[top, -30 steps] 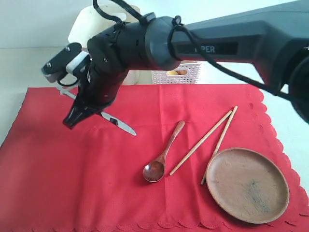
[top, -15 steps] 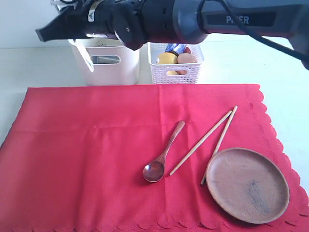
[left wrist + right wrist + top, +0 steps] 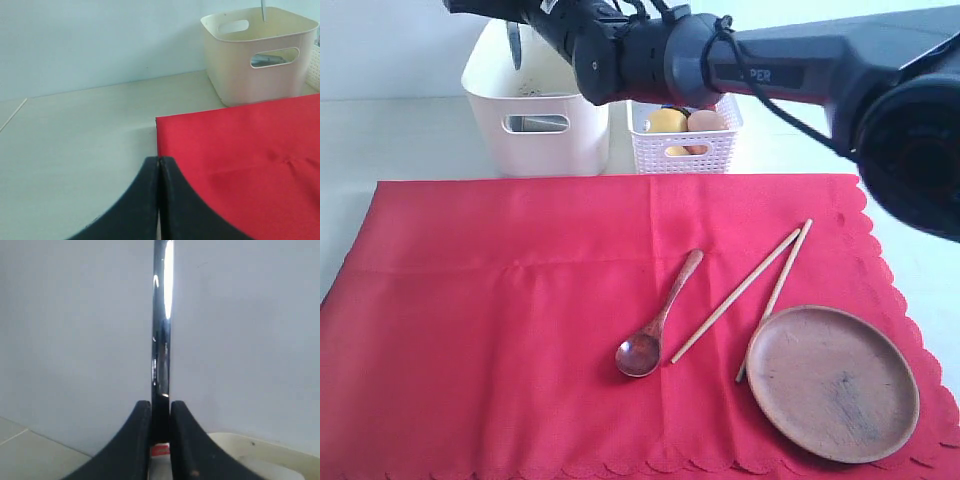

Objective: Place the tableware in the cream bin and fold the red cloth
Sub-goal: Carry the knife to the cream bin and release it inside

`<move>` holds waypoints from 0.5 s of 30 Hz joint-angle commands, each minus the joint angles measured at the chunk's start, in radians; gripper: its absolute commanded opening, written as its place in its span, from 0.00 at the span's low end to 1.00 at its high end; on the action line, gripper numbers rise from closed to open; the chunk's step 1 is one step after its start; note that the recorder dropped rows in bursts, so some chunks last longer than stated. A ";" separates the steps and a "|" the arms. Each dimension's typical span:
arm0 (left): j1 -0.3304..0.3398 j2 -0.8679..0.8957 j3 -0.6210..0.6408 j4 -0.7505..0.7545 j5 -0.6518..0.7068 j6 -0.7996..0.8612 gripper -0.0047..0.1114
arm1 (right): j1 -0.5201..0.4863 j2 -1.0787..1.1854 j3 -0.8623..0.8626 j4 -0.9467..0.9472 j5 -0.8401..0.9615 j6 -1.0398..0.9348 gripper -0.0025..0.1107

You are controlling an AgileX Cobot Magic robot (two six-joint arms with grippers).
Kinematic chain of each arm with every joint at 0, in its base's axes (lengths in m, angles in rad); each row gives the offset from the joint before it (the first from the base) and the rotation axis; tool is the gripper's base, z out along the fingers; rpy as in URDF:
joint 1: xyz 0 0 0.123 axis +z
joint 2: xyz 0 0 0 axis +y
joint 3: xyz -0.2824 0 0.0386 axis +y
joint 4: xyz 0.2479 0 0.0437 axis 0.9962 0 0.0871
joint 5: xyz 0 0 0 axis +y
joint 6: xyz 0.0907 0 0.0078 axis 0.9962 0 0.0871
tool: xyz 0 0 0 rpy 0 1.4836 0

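Note:
My right gripper (image 3: 160, 407) is shut on the silver table knife (image 3: 161, 330), reaching across and holding it over the cream bin (image 3: 535, 125). The knife's blade (image 3: 515, 45) hangs down towards the bin's opening. On the red cloth (image 3: 500, 330) lie a dark wooden spoon (image 3: 655, 325), a pair of chopsticks (image 3: 745, 290) and a round wooden plate (image 3: 833, 382). Steel shows through the bin's handle cut-out (image 3: 272, 59). My left gripper (image 3: 159, 160) is shut and empty, held well above the table.
A white perforated basket (image 3: 685, 145) stands right of the cream bin and holds a lemon and an egg. The pale tabletop (image 3: 75, 130) runs left of the cloth. The right arm (image 3: 800, 70) spans the back of the scene above both containers.
The right gripper has lifted the knife off the cloth's left part and carried it up and back to above the cream bin. Spoon, chopsticks and plate have not moved.

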 commanded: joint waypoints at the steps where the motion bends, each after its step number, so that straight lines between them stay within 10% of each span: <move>1: 0.002 -0.007 0.003 0.000 -0.007 -0.006 0.04 | 0.004 0.072 -0.090 0.063 -0.020 -0.099 0.03; 15: 0.002 -0.007 0.003 0.000 -0.007 -0.006 0.04 | 0.008 0.099 -0.161 0.178 0.146 -0.254 0.59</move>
